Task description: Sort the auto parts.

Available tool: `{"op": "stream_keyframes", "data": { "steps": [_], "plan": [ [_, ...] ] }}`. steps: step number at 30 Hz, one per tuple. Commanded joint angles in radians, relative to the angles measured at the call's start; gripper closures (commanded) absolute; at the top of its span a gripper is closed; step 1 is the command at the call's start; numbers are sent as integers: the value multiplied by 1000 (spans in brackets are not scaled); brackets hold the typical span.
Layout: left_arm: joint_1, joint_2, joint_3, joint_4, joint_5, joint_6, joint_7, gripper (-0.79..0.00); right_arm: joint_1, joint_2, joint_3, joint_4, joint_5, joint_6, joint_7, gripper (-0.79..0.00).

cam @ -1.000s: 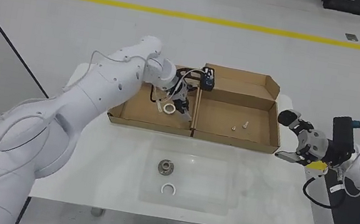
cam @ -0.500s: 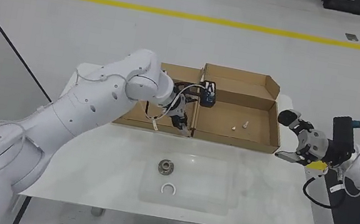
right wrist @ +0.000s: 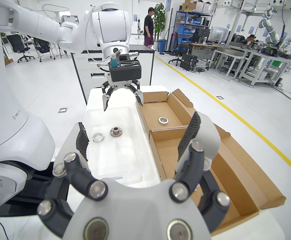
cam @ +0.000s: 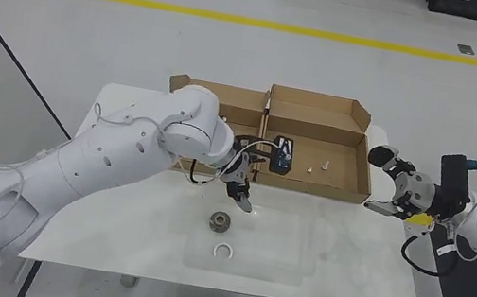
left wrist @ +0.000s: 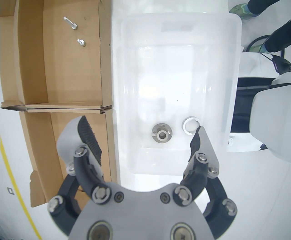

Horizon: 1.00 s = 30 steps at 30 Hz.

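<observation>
Corrugated brown cardboard forms the two-compartment box (cam: 321,115) (left wrist: 34,68) (right wrist: 227,163) at the far side of the smooth white table (cam: 373,259). A clear plastic tray (cam: 280,242) (left wrist: 234,68) (right wrist: 127,145), rectangular with rounded corners, lies just in front of the box.

Parts in the tray:
- One grey metal flanged hub (cam: 220,221) (left wrist: 161,135) (right wrist: 116,131), round, with a central bore, flange down.
- One pale, smooth ring (cam: 222,250) (left wrist: 191,125) (right wrist: 98,137), lying flat just beside the hub and not touching it.

Parts in the box:
- A second metal ring (right wrist: 163,120) lies flat in the left compartment.
- Two small bright bolts (cam: 322,163) (left wrist: 71,23) and (cam: 309,170) (left wrist: 81,42) lie near each other in the right compartment.

The left gripper (cam: 238,192) (left wrist: 141,125) (right wrist: 123,106) hangs above the tray's left end, where tray meets box. Its jaws are spread wide and hold nothing. The ribbed black pads (left wrist: 89,138) face inward.

The right gripper (cam: 378,183) (right wrist: 138,122) sits off the right end of the box, clear of the table's parts. Its jaws are likewise spread apart and empty.
</observation>
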Motion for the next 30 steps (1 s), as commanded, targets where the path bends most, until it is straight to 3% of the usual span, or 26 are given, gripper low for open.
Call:
{"op": "stream_keyframes", "data": {
  "steps": [1,9,17,23,30],
  "plan": [
    [0,0,0,1,2,-1,1,-785,0,0,0,0,0,0,-1,-785],
    [5,1,5,-38,49,4,-4,-785,0,0,0,0,0,0,-1,-785],
    [-6,-8,83,-113,19,142,-141,-785,0,0,0,0,0,0,-1,-785],
    [-19,-37,135,-92,-10,220,-220,-782,0,0,0,0,0,0,-1,-785],
    [-43,-79,202,-30,-33,243,-243,-610,0,0,0,0,0,0,-1,-785]
  ]
}}
